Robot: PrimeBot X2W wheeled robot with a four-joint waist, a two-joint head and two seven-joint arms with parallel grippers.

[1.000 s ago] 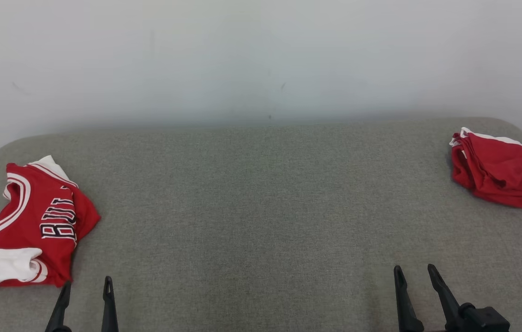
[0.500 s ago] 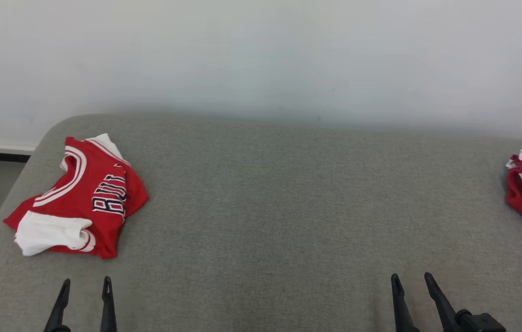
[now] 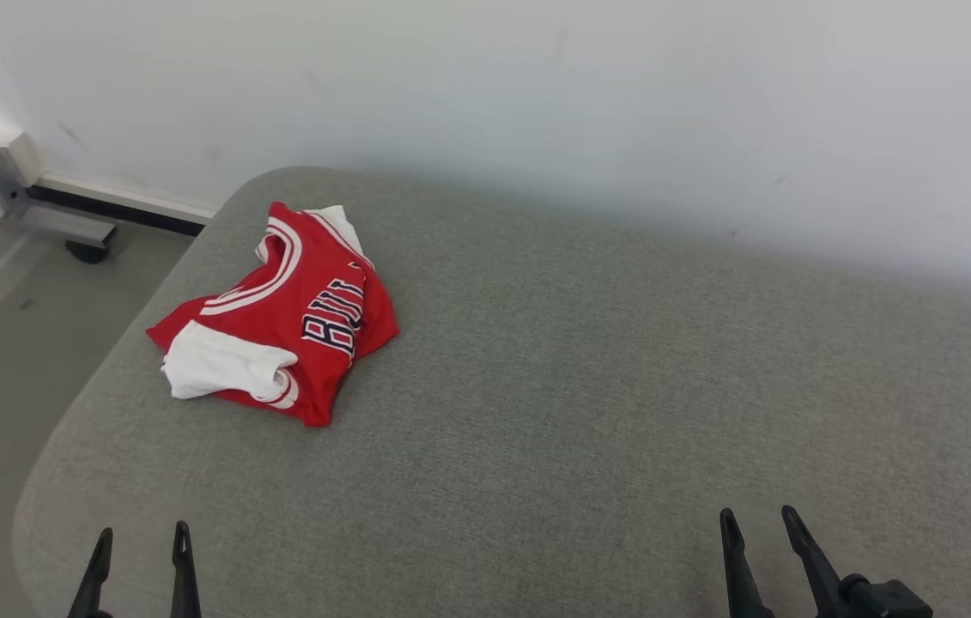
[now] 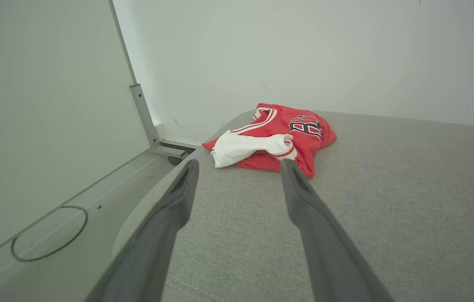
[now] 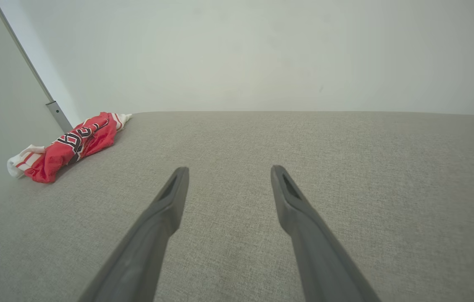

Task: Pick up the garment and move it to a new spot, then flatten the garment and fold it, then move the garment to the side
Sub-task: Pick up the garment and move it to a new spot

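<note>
Garment point(image 3: 279, 313) not yet picked up: we have the whole task ahead of us.
It lies crumpled near the far left corner of the grey padded surface point(image 3: 579, 386). Our left gripper point(image 3: 143, 530) and right gripper point(image 3: 757, 512) hover well short of it, jaws apart and empty. Lifting, flattening, folding and moving aside are all left.

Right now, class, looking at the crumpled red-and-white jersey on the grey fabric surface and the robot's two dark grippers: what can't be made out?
- Head view: the crumpled red-and-white jersey hides the rest of its dark lettering in its own folds.
- Head view: the left gripper and the right gripper have their wrists and arms cut off by the bottom edge.
- Right wrist view: the jersey is too small and side-on, so its lettering is unreadable.
</note>
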